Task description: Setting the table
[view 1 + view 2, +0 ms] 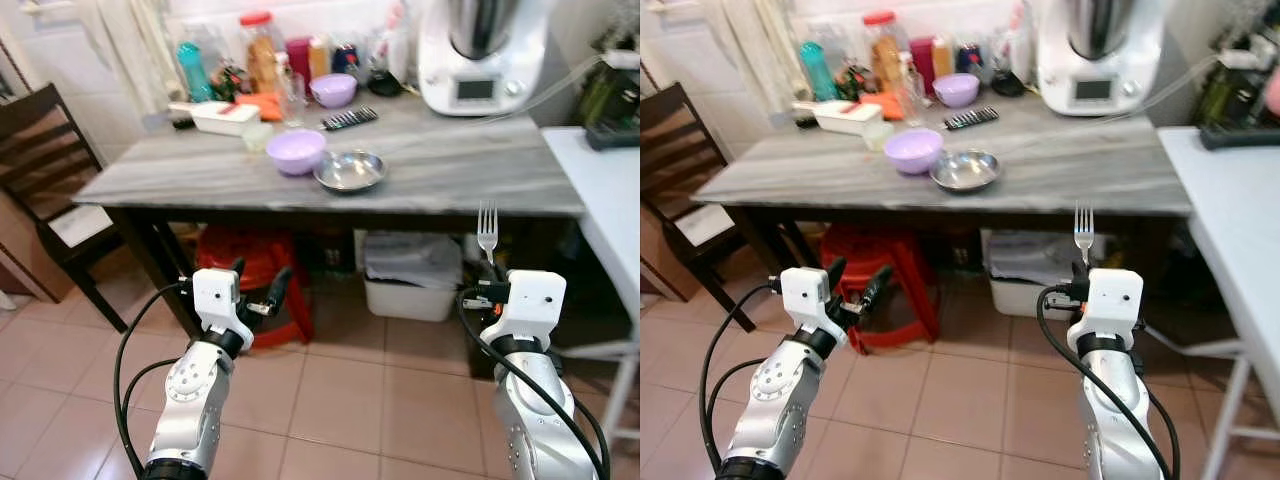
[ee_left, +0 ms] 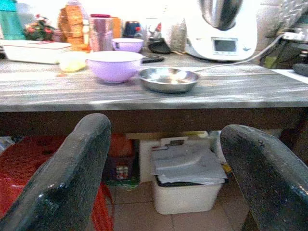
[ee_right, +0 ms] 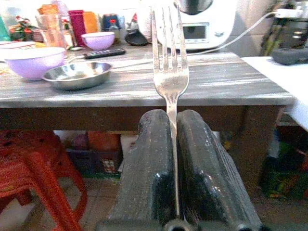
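Observation:
My right gripper (image 1: 491, 268) is shut on a silver fork (image 1: 487, 231), which lies about level with its tines toward the grey table, in front of it and a little higher than its top. The right wrist view has the fork (image 3: 169, 72) pinched between both black fingers (image 3: 149, 159). My left gripper (image 1: 262, 290) is open and holds nothing, in front of the table's left half, a little higher than its top; its fingers (image 2: 72, 173) stand wide apart. On the table sit a steel dish (image 1: 350, 170) and a lilac bowl (image 1: 296, 151) beside it.
At the table's back stand a white kitchen machine (image 1: 482, 55), a second lilac bowl (image 1: 333, 89), jars, bottles, a white container (image 1: 224, 117) and a remote (image 1: 349, 118). A dark chair (image 1: 45, 160) stands left, a white table (image 1: 610, 200) right. Under the table: red stool (image 1: 250, 265), white bin (image 1: 410, 275).

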Controlling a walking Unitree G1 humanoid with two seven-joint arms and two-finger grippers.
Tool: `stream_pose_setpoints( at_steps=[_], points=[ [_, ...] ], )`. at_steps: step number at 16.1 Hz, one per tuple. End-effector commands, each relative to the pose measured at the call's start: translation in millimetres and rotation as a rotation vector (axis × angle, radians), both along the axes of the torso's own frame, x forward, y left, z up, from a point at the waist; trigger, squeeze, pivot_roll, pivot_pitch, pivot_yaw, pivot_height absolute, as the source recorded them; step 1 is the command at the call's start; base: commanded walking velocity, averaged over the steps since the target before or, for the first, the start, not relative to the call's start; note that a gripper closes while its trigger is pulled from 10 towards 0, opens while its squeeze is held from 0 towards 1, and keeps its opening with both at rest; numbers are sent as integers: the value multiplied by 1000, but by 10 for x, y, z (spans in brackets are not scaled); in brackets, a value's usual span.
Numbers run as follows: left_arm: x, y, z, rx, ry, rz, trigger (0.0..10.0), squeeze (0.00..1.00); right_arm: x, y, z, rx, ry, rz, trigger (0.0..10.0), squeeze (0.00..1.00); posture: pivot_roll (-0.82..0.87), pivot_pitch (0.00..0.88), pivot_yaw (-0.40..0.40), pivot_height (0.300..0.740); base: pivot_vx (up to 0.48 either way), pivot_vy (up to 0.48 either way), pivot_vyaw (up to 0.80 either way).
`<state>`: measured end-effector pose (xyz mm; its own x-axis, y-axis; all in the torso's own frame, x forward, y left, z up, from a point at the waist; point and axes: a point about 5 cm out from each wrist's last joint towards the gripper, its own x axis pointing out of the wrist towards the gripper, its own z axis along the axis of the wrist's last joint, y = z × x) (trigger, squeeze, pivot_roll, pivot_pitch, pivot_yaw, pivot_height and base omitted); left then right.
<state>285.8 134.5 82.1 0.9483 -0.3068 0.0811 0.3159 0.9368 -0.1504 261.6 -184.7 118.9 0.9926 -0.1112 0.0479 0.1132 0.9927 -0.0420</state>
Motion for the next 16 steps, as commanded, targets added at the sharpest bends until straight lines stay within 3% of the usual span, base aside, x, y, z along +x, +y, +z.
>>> stream_pose_setpoints(
  at_steps=[1,16],
  points=[
    [7,101,24,16,-10,18,10000,0,25,83,45,10,-20,25,10000,0,-175,0,101,740,371,0,0],
    [0,78,13,17,-8,7,10000,0,21,90,24,12,-13,33,10000,0,-178,0,105,740,373,0,0]
  ],
)
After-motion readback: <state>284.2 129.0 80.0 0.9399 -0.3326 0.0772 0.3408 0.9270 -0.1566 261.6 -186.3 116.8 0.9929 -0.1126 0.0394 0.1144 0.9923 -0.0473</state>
